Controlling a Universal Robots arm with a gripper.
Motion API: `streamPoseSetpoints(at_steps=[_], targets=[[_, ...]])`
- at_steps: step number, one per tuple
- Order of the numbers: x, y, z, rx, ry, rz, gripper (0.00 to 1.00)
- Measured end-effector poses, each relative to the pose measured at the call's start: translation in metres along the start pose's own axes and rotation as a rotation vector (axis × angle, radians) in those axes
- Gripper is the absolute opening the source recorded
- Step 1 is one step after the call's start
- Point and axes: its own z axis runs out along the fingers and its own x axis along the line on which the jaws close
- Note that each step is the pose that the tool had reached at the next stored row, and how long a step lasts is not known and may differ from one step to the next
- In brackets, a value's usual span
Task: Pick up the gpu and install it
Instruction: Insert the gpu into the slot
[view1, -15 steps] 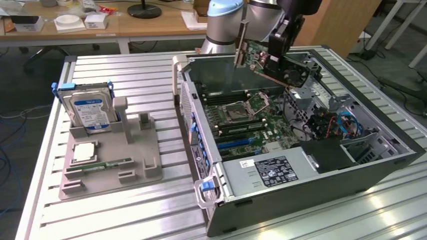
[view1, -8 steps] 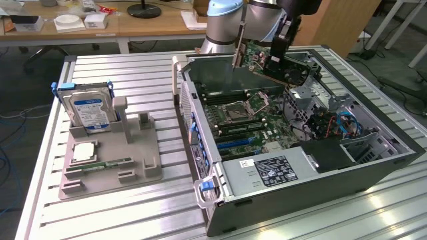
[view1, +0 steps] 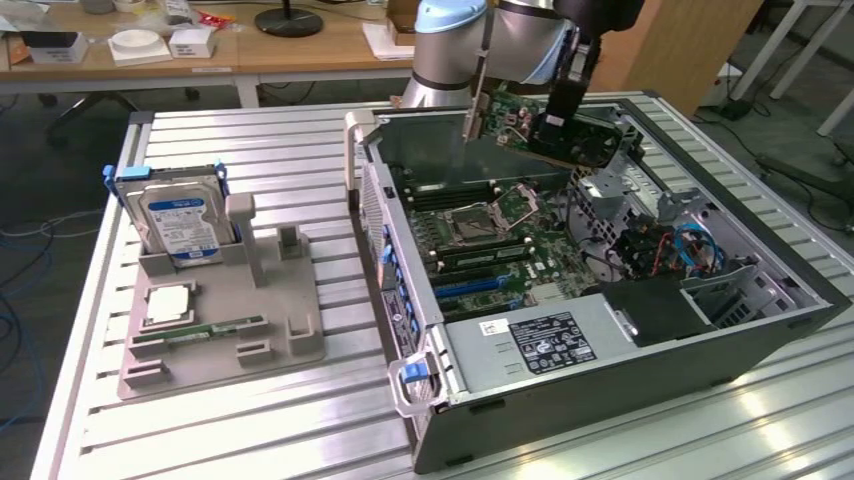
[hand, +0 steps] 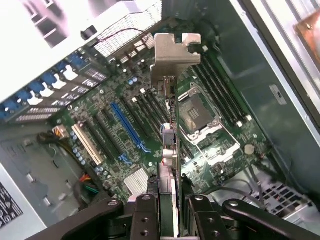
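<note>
1. We see the end effector (hand: 169, 215) clamped on the graphics card (view1: 571, 128), one finger on each face.
2. The card hangs above the far end of the open computer case (view1: 601, 400), clear of the motherboard (view1: 487, 235).
3. Its silver bracket (hand: 176, 47) is at the end farthest from the end effector.
4. A hard drive (view1: 178, 222) stands in a grey holder (view1: 227, 330) beside the case, on the worktop (view1: 267, 430).
</note>
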Motion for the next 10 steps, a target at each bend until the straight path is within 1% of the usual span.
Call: streamPoseSetpoints(at_steps=[10], targets=[[0.0000,0.0000,0.0008,0.0026,0.0012,-0.180,0.28]])
